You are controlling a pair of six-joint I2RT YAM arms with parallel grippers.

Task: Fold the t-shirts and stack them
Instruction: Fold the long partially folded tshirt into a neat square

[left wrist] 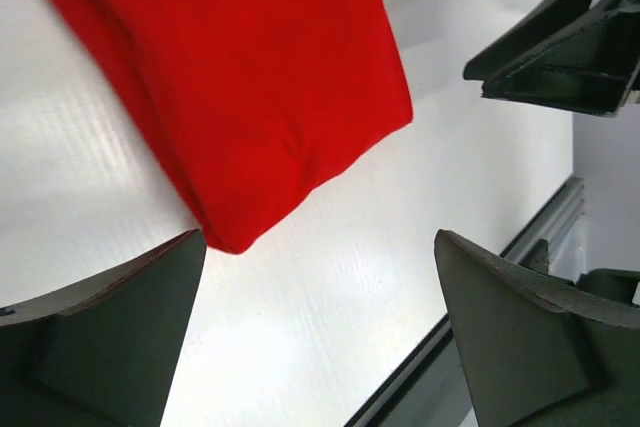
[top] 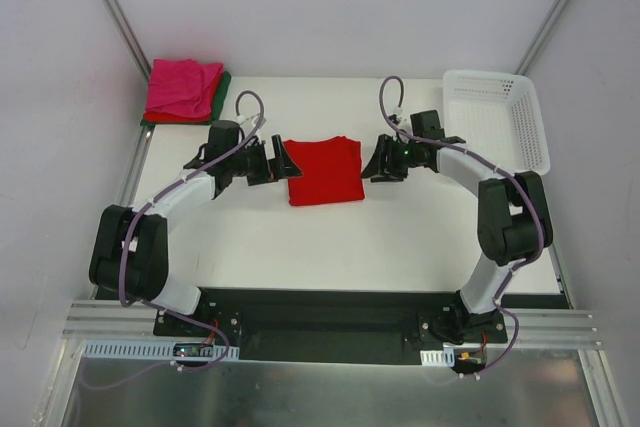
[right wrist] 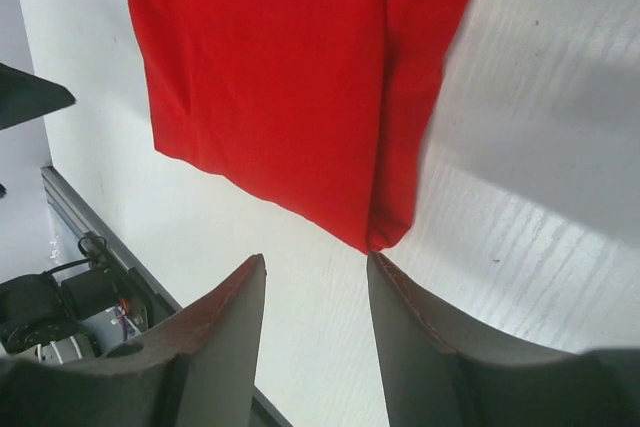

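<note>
Lying flat in the middle of the white table (top: 250,232), the bright red t-shirt (top: 323,169) is folded into a tidy rectangle, with one narrower fold running along its edge in the right wrist view. Nothing has hold of it. On its left side, the left gripper (left wrist: 315,247) stands with its jaws spread wide and empty, one fingertip just beside a corner of the cloth. On the other side, the right gripper (right wrist: 316,259) points at the shirt's near corner. Its jaws are parted by a narrower gap, with only bare table between them, and the cloth stops just short of the tips. Both arms reach in low from the near edge, facing each other across the shirt. Over at the back left corner sits the stack: a magenta pink t-shirt (top: 183,87) on top, a red one (top: 168,115) showing beneath, and dark green (top: 225,83) peeking out at the side. Back right, well apart from everything, stands the white lattice basket (top: 520,122).
</note>
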